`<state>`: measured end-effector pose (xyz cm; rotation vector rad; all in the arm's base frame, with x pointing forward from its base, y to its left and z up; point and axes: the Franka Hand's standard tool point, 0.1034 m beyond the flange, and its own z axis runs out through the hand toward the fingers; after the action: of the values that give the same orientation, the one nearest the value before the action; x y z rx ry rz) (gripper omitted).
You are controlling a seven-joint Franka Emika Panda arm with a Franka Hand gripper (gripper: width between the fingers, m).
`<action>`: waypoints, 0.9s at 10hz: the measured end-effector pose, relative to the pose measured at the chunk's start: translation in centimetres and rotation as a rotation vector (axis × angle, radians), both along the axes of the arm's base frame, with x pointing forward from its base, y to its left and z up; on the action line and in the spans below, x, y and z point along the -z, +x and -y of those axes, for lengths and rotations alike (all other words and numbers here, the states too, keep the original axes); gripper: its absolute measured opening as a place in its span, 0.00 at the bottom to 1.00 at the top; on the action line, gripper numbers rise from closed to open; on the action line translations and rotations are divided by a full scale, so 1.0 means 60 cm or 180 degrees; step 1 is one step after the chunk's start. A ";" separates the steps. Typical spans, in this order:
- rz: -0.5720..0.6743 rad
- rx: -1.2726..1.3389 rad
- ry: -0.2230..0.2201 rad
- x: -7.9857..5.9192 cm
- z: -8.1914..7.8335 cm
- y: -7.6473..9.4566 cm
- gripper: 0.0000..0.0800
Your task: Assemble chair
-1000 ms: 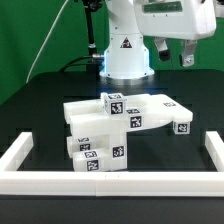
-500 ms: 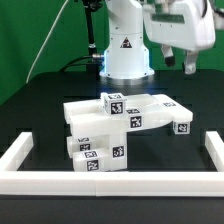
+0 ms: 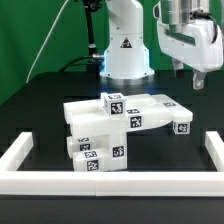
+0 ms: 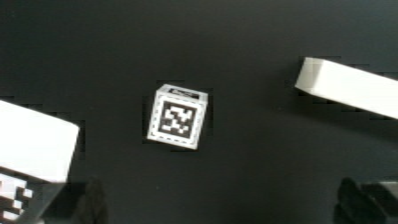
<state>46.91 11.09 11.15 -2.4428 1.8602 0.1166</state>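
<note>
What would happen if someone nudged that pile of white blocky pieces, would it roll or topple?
The chair parts look rigid and flat-sided, so they would probably slide, not roll. The tagged block on top might shift or drop off, since the pieces seem loosely piled.

The chair (image 3: 118, 128) is a cluster of white blocky plastic parts sitting together in the middle of the black table. A flat slab (image 3: 150, 108) lies on top, stretching toward the exterior view's right, with a black-and-white square tag on a raised block near its middle and more tags along its front edge. Under and in front of it, thick block-like pieces (image 3: 95, 150) are stacked low, each showing tags on the faces turned to the camera. In the wrist view one small tagged part (image 4: 178, 117) lies apart on the dark surface, slightly tilted.
</note>
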 end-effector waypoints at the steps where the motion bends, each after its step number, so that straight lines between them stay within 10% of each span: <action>1: 0.0008 0.0005 -0.0008 0.003 0.000 -0.001 0.81; 9: -0.0108 -0.0150 -0.0328 0.117 -0.016 -0.053 0.81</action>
<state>43.71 12.03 4.13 -2.5692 1.8676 0.0668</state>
